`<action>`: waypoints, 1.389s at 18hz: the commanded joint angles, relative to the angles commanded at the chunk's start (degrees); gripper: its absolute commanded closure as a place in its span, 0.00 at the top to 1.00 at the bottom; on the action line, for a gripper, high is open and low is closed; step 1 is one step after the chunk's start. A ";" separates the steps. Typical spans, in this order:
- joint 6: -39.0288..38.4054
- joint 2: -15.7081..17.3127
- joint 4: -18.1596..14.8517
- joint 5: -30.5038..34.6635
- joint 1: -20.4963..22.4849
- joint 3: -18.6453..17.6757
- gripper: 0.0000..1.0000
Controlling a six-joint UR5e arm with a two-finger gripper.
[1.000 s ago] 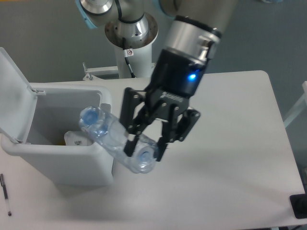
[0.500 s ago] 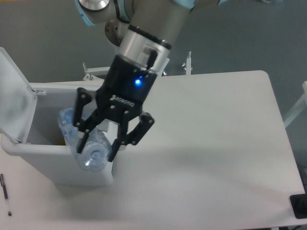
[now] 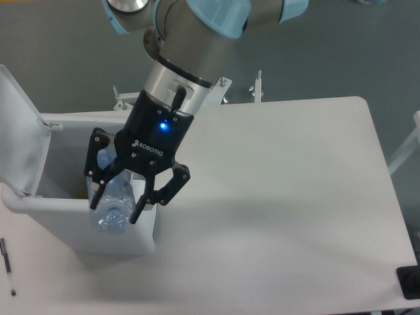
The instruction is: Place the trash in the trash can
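Note:
My gripper [image 3: 118,209] is shut on the crushed clear plastic bottle [image 3: 113,200] with a bluish cap. It holds the bottle over the front rim of the white trash can [image 3: 46,207], whose flip lid [image 3: 18,131] stands open at the left. The bottle's lower end hangs in front of the can's front wall; its upper end is over the opening. The white paper scrap is hidden behind the gripper and bottle.
A thin black pen [image 3: 8,266] lies on the table at the front left. A dark object [image 3: 410,283] sits at the front right corner. The arm's base [image 3: 180,79] stands behind the can.
My gripper has carried the bottle left, from beside the can's right front corner to over its front rim. The bottle has turned more upright.

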 joint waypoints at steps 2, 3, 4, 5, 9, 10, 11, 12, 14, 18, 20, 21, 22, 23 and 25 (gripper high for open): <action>0.09 0.44 0.00 0.00 0.00 0.00 0.93; 0.00 0.53 0.00 0.00 0.00 0.00 0.98; 0.00 0.70 0.00 0.00 0.00 0.00 1.00; 0.00 0.96 0.00 0.00 0.00 0.00 1.00; 0.96 0.97 0.18 -0.09 1.75 0.26 1.00; 2.01 1.14 0.18 -0.17 3.06 0.09 1.00; 3.07 1.14 0.18 -0.26 3.77 0.17 1.00; 3.95 1.14 0.18 -0.26 4.30 0.44 1.00; 6.05 1.14 0.18 -0.26 6.32 1.31 1.00; 10.27 1.49 0.18 -0.09 9.31 2.64 1.00; 14.65 1.49 0.09 -0.17 10.89 1.94 1.00; 16.24 1.49 -0.09 -0.09 11.16 1.85 1.00; 17.04 1.49 -0.09 -0.09 11.68 1.76 1.00; 17.22 1.41 -0.09 0.00 12.82 1.41 1.00; 17.49 0.79 0.17 0.09 14.76 0.09 1.00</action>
